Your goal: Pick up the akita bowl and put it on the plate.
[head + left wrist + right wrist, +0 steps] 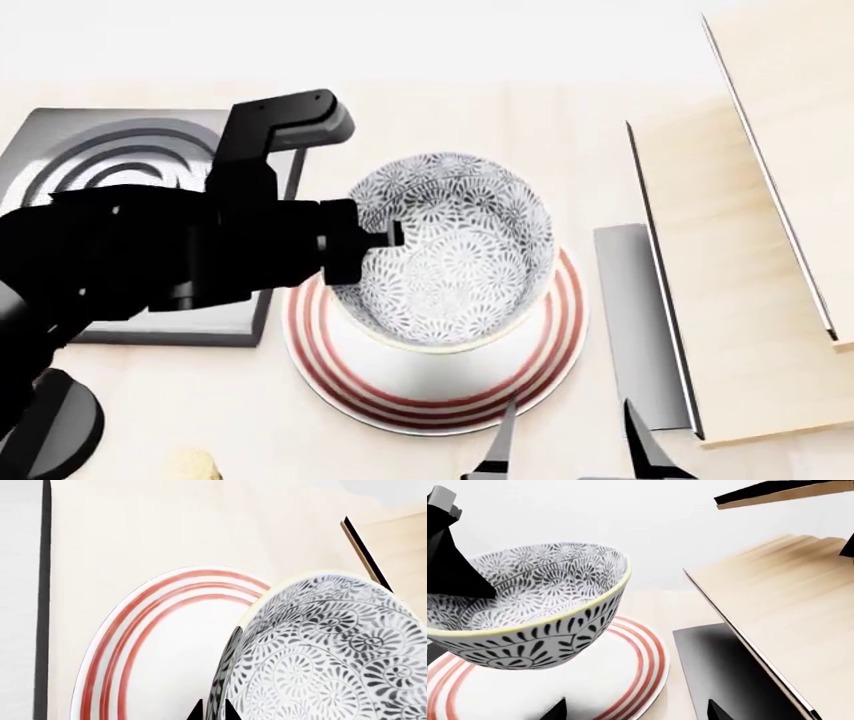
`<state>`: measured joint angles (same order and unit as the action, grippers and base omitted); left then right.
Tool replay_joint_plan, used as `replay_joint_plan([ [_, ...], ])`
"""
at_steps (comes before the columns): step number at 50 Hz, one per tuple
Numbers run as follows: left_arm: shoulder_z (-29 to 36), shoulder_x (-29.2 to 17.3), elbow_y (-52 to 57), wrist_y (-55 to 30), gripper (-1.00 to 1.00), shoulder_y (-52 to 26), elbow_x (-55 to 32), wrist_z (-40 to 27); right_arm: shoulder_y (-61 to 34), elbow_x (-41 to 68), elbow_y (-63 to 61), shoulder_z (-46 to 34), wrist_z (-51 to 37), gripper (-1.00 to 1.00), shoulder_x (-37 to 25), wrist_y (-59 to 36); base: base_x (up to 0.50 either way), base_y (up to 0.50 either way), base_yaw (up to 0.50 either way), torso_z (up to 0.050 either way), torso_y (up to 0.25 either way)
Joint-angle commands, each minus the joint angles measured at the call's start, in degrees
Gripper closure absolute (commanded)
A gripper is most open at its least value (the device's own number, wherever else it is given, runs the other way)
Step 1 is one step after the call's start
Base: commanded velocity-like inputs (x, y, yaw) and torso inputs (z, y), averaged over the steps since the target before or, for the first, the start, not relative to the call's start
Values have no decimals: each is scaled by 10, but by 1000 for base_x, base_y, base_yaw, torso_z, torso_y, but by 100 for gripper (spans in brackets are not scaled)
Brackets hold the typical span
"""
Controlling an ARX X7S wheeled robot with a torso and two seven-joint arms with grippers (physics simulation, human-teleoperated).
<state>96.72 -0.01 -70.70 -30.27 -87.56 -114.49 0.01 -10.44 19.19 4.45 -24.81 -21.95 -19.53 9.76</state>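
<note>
The akita bowl (pixel 447 250), white with a dense dark floral pattern, hangs tilted just above the plate (pixel 441 412), a white disc with red rings. My left gripper (pixel 384 235) is shut on the bowl's left rim. In the left wrist view the rim of the bowl (pixel 320 650) runs between the fingertips of the left gripper (pixel 213 711), with the plate (pixel 133 630) behind. The right wrist view shows the bowl (pixel 527 605) over the plate (pixel 634 665). My right gripper (pixel 635 712) is open and holds nothing, near the plate's front right edge, as the head view also shows for the right gripper (pixel 570 445).
A square grey stove burner (pixel 134 170) with concentric rings lies left of the plate, partly behind my left arm. A dark grey slab (pixel 641 320) and pale wooden boards (pixel 747 250) stand to the right. A small yellowish object (pixel 194 465) sits at the front left.
</note>
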Motion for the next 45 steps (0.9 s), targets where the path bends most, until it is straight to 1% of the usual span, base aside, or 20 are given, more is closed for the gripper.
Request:
replay_joint_plan([
  [1,-23,0,3,3,100,2,2,1,0,1,1,-2,0,-100,0,0,0,0,0,0,-139],
  [10,-20,0,2,4,100,5,-7,11,-2,2,4,-3,1,-100,0,2,0,0,0,0,-57],
  [14,-19,0,-6,0,100,9,-34,25,-3,3,4,-3,1,-100,0,1,0,0,0,0,0],
  [18,-13,0,-6,1,100,10,-39,29,-5,1,7,-4,1,-100,1,1,0,0,0,0,0],
  [37,-8,0,-7,19,100,26,-53,10,-3,3,4,-6,0,-100,-1,2,0,0,0,0,0],
  [45,-10,0,-12,38,100,36,-67,-1,-4,5,9,-6,1,-100,-1,3,0,0,0,0,0],
])
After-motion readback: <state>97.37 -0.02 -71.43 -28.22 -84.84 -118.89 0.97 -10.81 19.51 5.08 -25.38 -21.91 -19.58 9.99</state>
